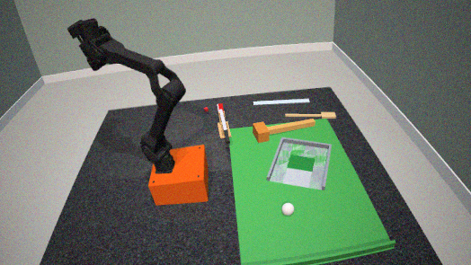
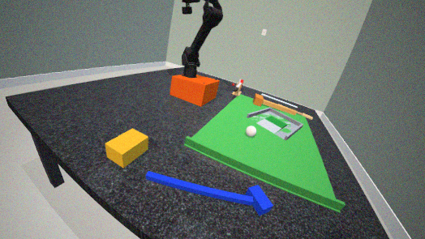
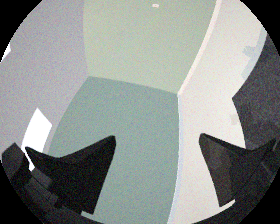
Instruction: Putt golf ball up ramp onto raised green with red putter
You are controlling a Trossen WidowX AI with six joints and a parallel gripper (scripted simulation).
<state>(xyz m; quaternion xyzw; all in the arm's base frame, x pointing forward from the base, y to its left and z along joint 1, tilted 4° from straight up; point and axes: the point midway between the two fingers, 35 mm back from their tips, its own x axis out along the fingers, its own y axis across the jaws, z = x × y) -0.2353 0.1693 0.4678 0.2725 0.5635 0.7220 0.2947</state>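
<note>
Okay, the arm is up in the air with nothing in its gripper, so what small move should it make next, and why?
Probably swing down toward the red putter leaning in its wooden stand at the green mat's corner. The gripper hangs open and high above the orange base, far from it, and the ball sits untouched below the ramp.

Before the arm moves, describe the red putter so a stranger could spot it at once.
Find the big green mat, then its far corner nearest the orange base block. The red putter stands there in a small wooden stand, just off the mat. Unlike the wooden mallet beside it, it is slim, with a red-and-white shaft.
</note>
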